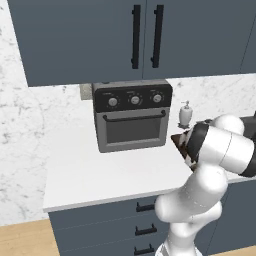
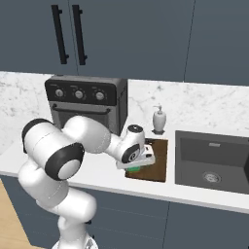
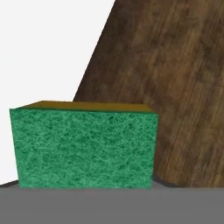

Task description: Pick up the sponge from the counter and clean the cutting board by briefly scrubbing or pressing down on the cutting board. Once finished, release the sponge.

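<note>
1. The sponge (image 3: 83,148) sits low over the near left corner of the cutting board (image 3: 175,87), ready for pressing down.
2. The gripper (image 2: 137,164) seems to be carrying the sponge (image 2: 134,168), though whether its fingers clamp it I cannot tell.
3. The board (image 2: 156,160) lies on the counter (image 2: 204,194), left of the sink (image 2: 211,163).

One sponge (image 3: 83,148), one cutting board (image 3: 175,87)
</note>
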{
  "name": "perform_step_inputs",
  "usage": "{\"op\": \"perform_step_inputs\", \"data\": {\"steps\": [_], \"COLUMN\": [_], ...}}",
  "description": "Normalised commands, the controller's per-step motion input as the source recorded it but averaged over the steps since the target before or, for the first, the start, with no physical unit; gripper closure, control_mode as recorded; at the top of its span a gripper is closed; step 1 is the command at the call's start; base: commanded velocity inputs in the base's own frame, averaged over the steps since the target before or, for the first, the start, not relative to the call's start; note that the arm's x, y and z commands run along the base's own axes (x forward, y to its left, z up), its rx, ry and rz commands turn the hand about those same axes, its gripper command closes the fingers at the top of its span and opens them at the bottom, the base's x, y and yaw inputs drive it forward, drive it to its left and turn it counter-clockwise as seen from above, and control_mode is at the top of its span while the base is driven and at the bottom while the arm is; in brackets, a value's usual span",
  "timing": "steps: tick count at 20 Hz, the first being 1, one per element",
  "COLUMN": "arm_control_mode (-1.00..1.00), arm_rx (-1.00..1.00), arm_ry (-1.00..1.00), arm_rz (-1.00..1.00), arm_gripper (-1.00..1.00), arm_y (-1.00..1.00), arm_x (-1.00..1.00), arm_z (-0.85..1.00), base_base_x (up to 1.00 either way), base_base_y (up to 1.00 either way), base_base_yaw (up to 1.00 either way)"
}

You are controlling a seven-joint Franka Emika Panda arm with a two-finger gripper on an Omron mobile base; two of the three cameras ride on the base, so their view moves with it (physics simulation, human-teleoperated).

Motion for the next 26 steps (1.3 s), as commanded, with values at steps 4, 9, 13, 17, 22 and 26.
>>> {"op": "perform_step_inputs", "data": {"steps": [4,9,13,17,22,26], "arm_control_mode": [-1.00,-1.00,-1.00,-1.00,-1.00,-1.00], "arm_rx": [0.02,0.01,-0.02,-0.08,-0.06,-0.08], "arm_ry": [0.18,-0.08,-0.40,-0.37,-0.14,0.12], "arm_rz": [0.00,0.00,0.00,0.00,0.00,0.01], "arm_gripper": [1.00,1.00,1.00,1.00,1.00,1.00], "arm_y": [-0.01,-0.19,-0.22,0.00,0.58,0.51], "arm_x": [0.42,0.08,0.00,-0.02,-0.06,0.03], "arm_z": [-1.00,-0.82,0.08,-0.25,-0.96,-0.98], "base_base_x": [0.00,0.00,0.00,0.00,0.00,0.00], "base_base_y": [0.00,0.00,0.00,0.00,0.00,0.00], "base_base_yaw": [0.00,0.00,0.00,0.00,0.00,0.00]}}
